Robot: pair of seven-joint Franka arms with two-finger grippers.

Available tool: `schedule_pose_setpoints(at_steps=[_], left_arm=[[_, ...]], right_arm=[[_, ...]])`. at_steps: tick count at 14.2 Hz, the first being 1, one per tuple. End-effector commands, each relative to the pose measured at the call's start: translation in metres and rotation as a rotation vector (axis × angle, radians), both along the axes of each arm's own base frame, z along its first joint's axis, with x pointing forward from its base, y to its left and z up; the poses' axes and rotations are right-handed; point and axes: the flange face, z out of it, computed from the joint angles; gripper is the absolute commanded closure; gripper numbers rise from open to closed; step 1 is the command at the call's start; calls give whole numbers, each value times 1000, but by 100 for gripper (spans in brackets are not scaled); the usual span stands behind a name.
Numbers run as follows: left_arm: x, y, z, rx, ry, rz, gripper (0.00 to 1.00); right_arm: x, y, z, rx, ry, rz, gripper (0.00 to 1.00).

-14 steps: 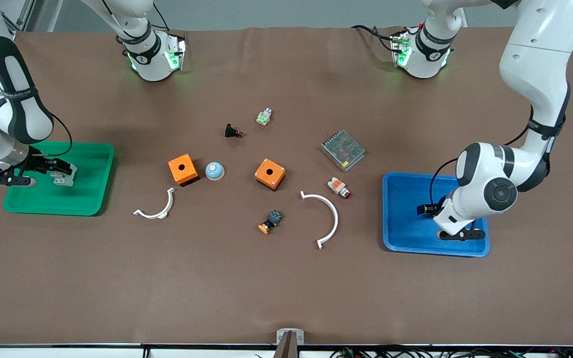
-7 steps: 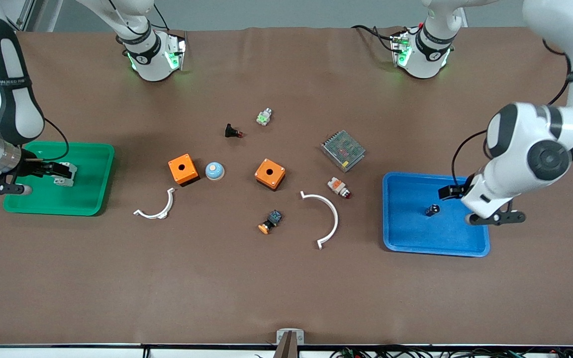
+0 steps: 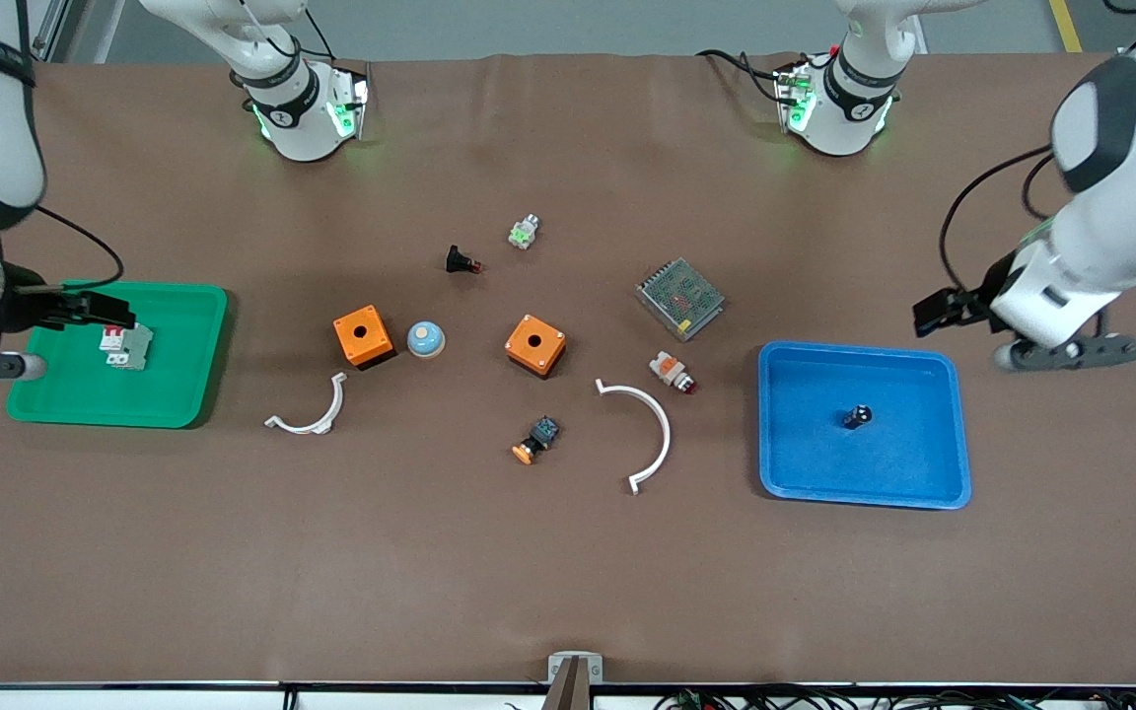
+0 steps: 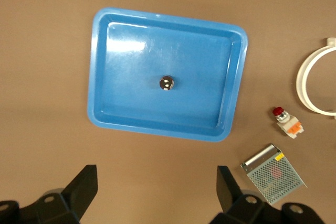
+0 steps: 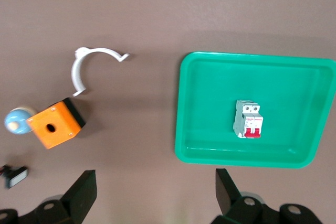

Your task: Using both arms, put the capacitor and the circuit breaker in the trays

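The capacitor (image 3: 856, 417) stands upright alone in the blue tray (image 3: 824, 463); it also shows in the left wrist view (image 4: 166, 83), in the middle of the blue tray (image 4: 136, 98). The circuit breaker (image 3: 124, 345) lies in the green tray (image 3: 85, 399); the right wrist view shows it (image 5: 248, 119) with its red lever, in the green tray (image 5: 210, 103). My left gripper (image 3: 938, 314) is open and empty, raised beside the blue tray; it also shows in its own wrist view (image 4: 157, 187). My right gripper (image 3: 95, 308) is open and empty, raised by the green tray; it also shows in its own wrist view (image 5: 156, 187).
In the table's middle lie two orange boxes (image 3: 363, 335) (image 3: 534, 345), a blue dome (image 3: 425, 339), a silver mesh box (image 3: 680, 298), a white-and-orange part (image 3: 672, 371), a black-and-blue part (image 3: 536, 439), two white arcs (image 3: 312, 414) (image 3: 647, 434) and a black push-button (image 3: 461, 261).
Both grippers have let go and risen away from their trays. The capacitor now stands free in the blue tray and the circuit breaker lies free in the green tray.
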Motion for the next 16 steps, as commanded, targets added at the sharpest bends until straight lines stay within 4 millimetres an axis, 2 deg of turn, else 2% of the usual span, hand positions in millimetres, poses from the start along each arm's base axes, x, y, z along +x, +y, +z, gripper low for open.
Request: schedule_pose_setpoints(at_steps=[1, 2, 4, 6, 8, 13, 16], left_arm=[[-17, 5, 52, -15, -28, -14, 0], [-19, 7, 72, -12, -25, -17, 0], [-23, 14, 101, -7, -19, -30, 0], [-24, 14, 118, -7, -45, -34, 0], [-24, 13, 124, -7, -53, -36, 0], [-21, 12, 119, -9, -45, -40, 0], [-20, 10, 118, -8, -42, -32, 0]], right_arm=[[9, 19, 16, -3, -2, -4, 0], [9, 24, 23, 0, -7, -23, 0], [8, 40, 51, -4, -5, -18, 0], [10, 43, 60, -17, -15, -9, 0], [16, 40, 49, -22, -3, -13, 0], [16, 33, 52, -15, -11, -27, 0], [18, 16, 74, -12, -52, -55, 0]])
